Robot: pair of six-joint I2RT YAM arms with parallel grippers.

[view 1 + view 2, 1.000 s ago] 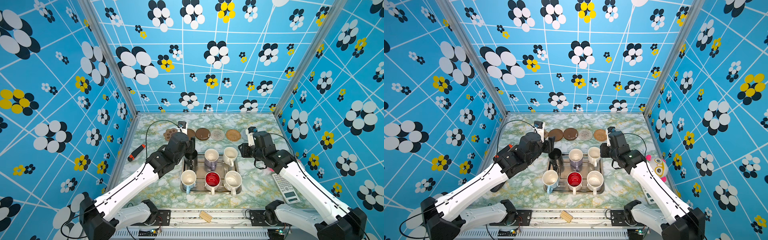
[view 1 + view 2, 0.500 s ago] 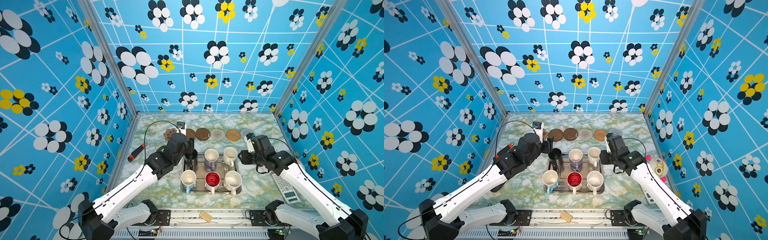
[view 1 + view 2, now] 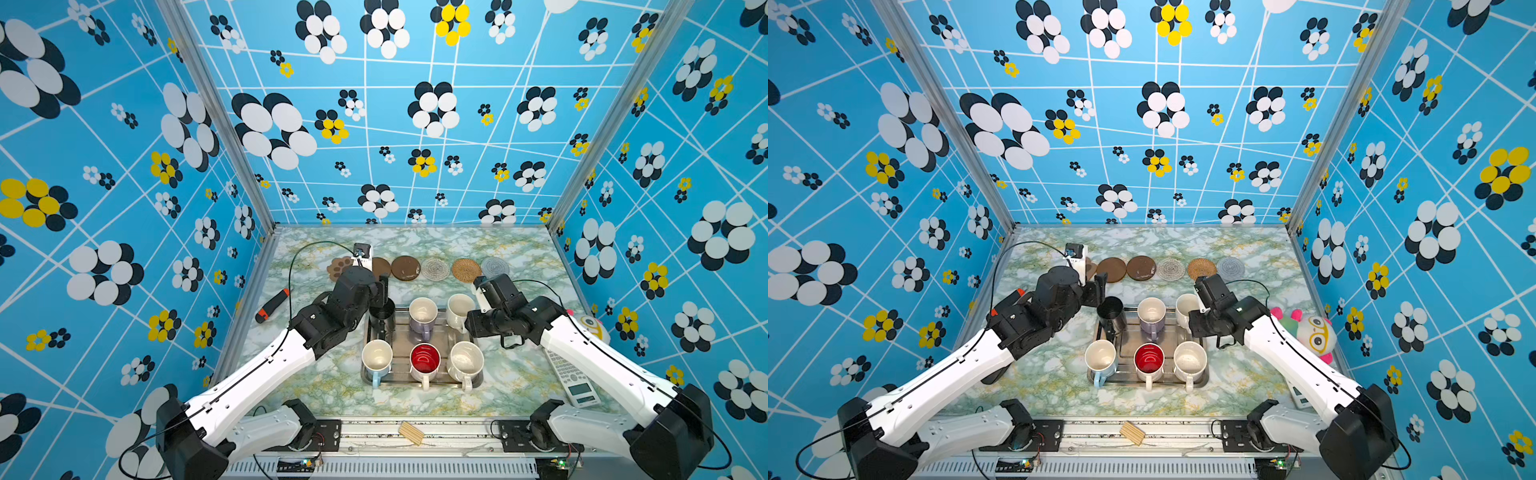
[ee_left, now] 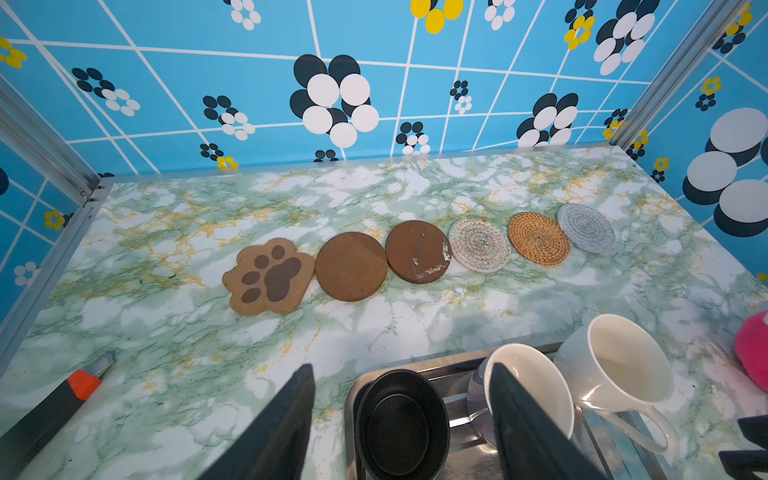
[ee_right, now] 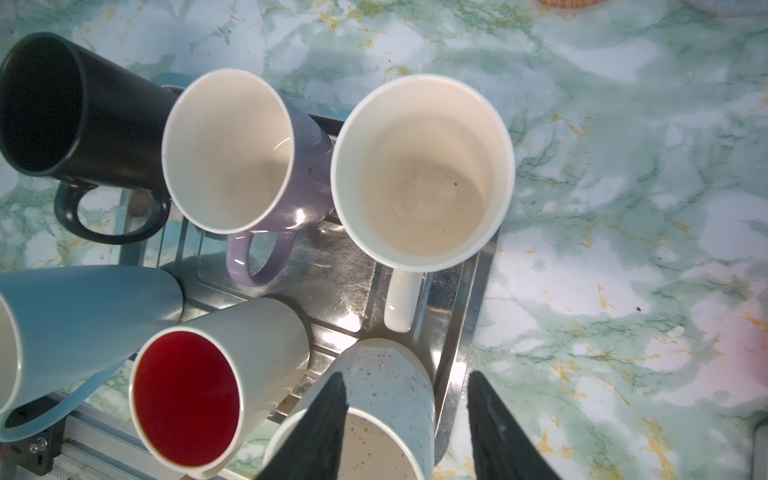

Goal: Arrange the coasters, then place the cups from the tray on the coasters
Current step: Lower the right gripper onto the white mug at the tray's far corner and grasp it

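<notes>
- Now all six cups stand upright in the rectangular shiny steel tray (image 3: pixel 401 338), which lies in the middle of the green marble-patterned desk (image 3: pixel 511 365).
- In both top views the far row of the tray holds, from left to right, the black handled mug (image 3: pixel 381 318), the lavender mug (image 3: pixel 422 320) and the cream mug (image 3: pixel 459 309).
- The near row holds the light blue mug (image 3: pixel 377 361), the white mug with red inside (image 3: pixel 424 360) and the speckled white mug (image 3: pixel 465 363).
- Behind the tray the coasters lie flat in one line, each just beside the next: the brown paw-shaped coaster (image 4: pixel 270 280), the plain dark-brown disc coaster (image 4: pixel 351 266), the scuffed dark-brown disc coaster (image 4: pixel 417 251), the whitish lacy disc coaster (image 4: pixel 480 245), the woven tan rattan coaster (image 4: pixel 538 243) and the grey spiral coaster (image 4: pixel 586 226).
- The left tool (image 4: pixel 401 368) is open and holds nothing. Its dark fingers (image 4: pixel 282 415) stand one on each side of the black handled mug, with a gap on both sides.
- The right tool (image 5: pixel 407 399) hangs over the right end of the tray with its fingers (image 5: pixel 494 424) spread apart, and it grips nothing. One finger crosses the speckled white mug in the right wrist view; I cannot tell if it touches.
</notes>
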